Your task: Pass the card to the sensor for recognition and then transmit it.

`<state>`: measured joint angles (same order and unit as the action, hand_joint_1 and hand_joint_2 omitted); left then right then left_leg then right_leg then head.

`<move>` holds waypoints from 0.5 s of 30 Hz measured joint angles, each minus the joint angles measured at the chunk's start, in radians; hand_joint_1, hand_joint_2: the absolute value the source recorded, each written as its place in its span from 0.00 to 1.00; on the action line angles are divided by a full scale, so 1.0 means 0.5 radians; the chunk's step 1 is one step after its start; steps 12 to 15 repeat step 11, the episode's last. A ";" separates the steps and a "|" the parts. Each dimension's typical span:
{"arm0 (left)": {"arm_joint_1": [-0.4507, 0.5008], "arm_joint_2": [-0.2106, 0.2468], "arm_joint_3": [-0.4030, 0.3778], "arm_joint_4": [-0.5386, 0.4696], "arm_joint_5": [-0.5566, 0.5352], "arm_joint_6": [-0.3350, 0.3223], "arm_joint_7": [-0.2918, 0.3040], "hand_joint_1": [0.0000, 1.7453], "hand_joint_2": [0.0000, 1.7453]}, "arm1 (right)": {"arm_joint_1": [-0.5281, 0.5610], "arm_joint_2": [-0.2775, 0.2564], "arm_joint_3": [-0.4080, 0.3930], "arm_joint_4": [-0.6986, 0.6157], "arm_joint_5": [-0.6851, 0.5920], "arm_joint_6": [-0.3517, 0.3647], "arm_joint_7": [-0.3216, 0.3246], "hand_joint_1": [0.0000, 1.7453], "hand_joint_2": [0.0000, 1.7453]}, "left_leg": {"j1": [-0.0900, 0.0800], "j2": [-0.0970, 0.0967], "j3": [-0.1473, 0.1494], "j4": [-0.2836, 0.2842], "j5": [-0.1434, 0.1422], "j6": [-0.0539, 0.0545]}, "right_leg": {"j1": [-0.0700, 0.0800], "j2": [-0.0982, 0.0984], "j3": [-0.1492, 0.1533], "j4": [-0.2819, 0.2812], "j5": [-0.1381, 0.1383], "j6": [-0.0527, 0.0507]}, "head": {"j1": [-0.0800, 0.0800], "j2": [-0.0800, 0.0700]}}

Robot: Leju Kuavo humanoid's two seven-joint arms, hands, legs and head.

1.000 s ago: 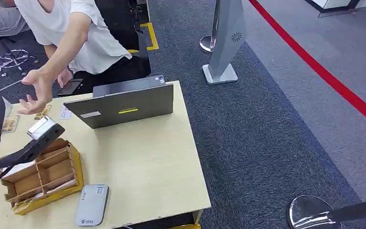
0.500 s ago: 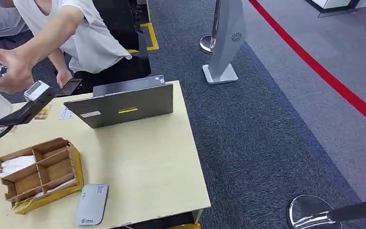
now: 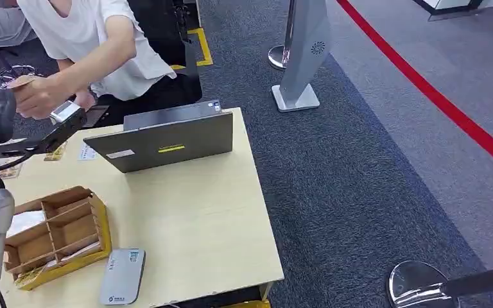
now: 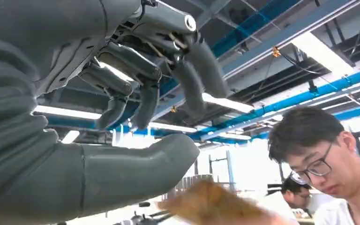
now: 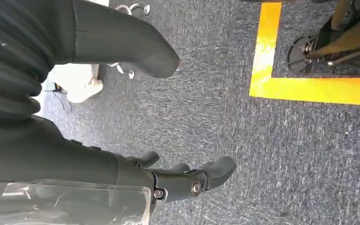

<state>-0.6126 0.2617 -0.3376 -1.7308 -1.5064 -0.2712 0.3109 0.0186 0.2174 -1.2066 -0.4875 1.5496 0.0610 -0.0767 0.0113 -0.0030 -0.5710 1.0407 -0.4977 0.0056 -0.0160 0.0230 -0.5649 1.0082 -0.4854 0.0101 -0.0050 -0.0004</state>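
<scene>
The pale wooden worktop (image 3: pixel 192 212) carries a grey laptop (image 3: pixel 167 138) at its far edge, a compartmented wooden box on a yellow tray (image 3: pixel 58 234) near its front left corner, and a flat grey card sensor (image 3: pixel 122 276) just beside that box, at the front edge.

A person in a white shirt (image 3: pixel 106 38) leans in from the far left. The person's hand (image 3: pixel 32 96) holds the small tan card (image 3: pixel 20 82) above the worktop's far left corner.

In the left wrist view the left robot hand (image 4: pixel 136 117) is spread, fingers apart, holding nothing; the blurred tan card lies close beyond the thumb, apart from it.

The right robot hand (image 5: pixel 159 117) hangs over the grey carpet floor (image 5: pixel 243 154), fingers apart, holding nothing.
</scene>
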 joint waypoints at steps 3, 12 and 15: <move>0.060 -0.004 0.004 -0.051 0.110 0.064 -0.008 0.00 1.00 | 0.001 -0.001 -0.002 0.000 0.000 0.001 0.004 0.00 1.00 | 0.000 0.000 -0.001 -0.001 0.000 0.000 | 0.000 0.000 0.000 0.000 0.000 0.000 | 0.001 0.000; 0.555 -0.005 0.121 -0.475 0.378 0.249 -0.066 0.00 1.00 | 0.028 0.040 -0.047 -0.091 0.000 0.103 0.025 0.00 1.00 | 0.000 -0.002 -0.001 -0.001 0.000 0.000 | 0.000 -0.004 0.000 0.000 -0.002 0.001 | 0.000 0.000; 0.555 -0.005 0.121 -0.475 0.378 0.249 -0.066 0.00 1.00 | 0.028 0.040 -0.047 -0.091 0.000 0.103 0.025 0.00 1.00 | 0.000 -0.002 -0.001 -0.001 0.000 0.000 | 0.000 -0.004 0.000 0.000 -0.002 0.001 | 0.000 0.000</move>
